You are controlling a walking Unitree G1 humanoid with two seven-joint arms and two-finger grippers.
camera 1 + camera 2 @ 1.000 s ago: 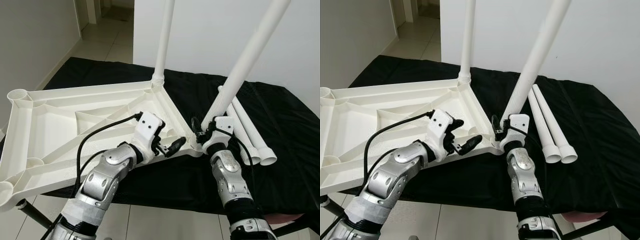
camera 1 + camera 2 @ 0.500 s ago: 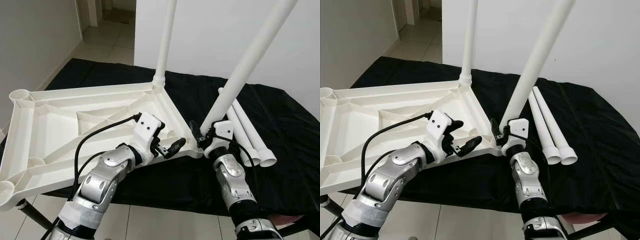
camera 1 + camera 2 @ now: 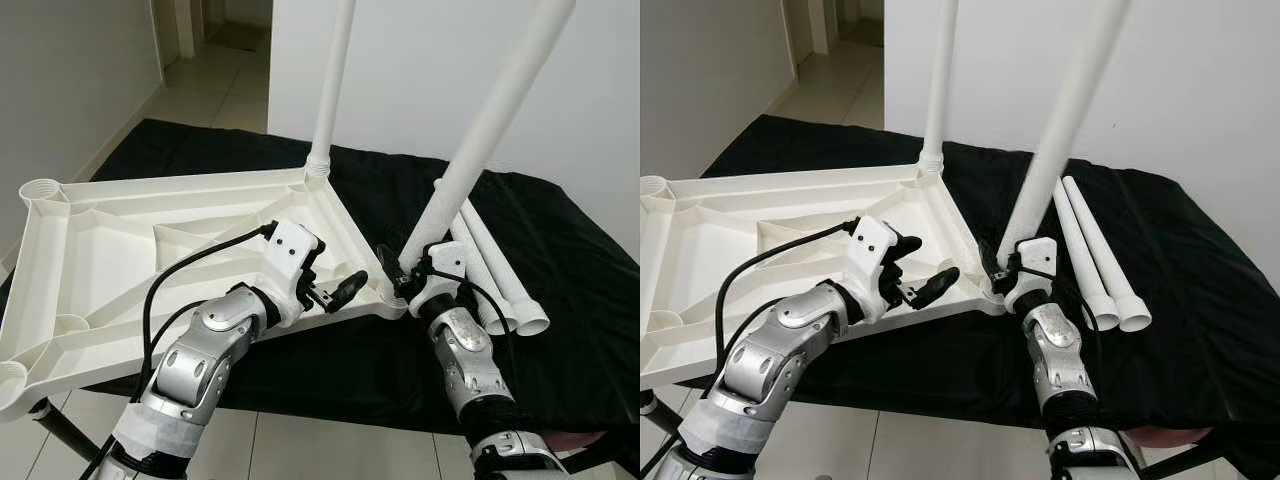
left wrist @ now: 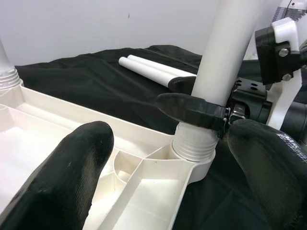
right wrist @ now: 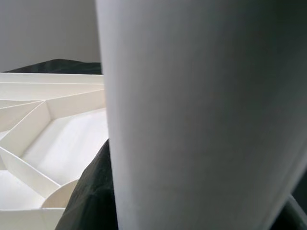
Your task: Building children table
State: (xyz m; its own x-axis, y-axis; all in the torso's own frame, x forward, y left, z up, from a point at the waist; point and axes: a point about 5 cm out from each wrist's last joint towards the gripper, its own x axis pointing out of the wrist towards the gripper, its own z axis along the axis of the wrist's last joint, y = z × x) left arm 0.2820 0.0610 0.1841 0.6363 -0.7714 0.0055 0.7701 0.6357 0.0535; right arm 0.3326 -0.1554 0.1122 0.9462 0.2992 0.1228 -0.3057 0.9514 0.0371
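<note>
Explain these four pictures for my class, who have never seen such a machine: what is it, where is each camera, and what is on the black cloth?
It is a walking robot with two silver arms. Two pictures come from its head, two from its wrists. A white tabletop lies upside down on the black cloth, with one leg already standing in a corner. The right claw grips a second, leaning leg at the near corner socket. The left claw hangs open beside that corner. Two spare legs lie on the cloth.

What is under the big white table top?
A black cloth lies under the white table top and spreads past it. A dark leg pokes out below the near edge; whatever holds the cloth up is hidden.
</note>
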